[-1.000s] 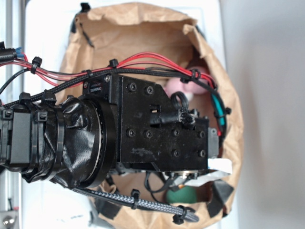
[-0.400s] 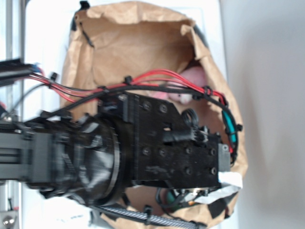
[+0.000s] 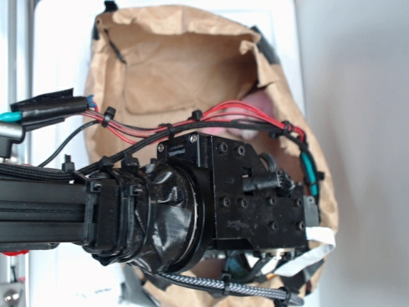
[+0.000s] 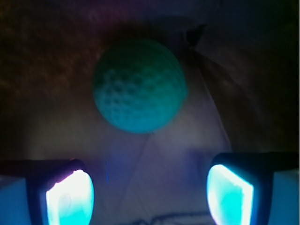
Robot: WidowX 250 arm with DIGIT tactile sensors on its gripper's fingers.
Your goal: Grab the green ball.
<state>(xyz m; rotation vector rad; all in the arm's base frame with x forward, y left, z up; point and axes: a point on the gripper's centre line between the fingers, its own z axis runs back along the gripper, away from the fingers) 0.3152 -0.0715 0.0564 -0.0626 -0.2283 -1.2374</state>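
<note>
Beyond the spread, empty jaws of the black gripper (image 4: 150, 194) sits the dimpled, round dark-green ball (image 4: 139, 85); exterior view hides it behind the arm, showing a crumpled brown paper bag (image 3: 172, 70).

one green ball (image 4: 139, 86), one paper bag (image 3: 172, 57), one pink plush (image 3: 261, 102)

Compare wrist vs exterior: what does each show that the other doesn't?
Wrist only: the green ball in full, dimpled, lying ahead of the open end effector, both fingertips apart and clear of it.
Exterior only: the brown paper bag from above, the arm's black housing reaching into it, red cables and a pink object partly hidden behind them.
Shared: the bag's interior; the exterior view does not clearly show the ball.
</note>
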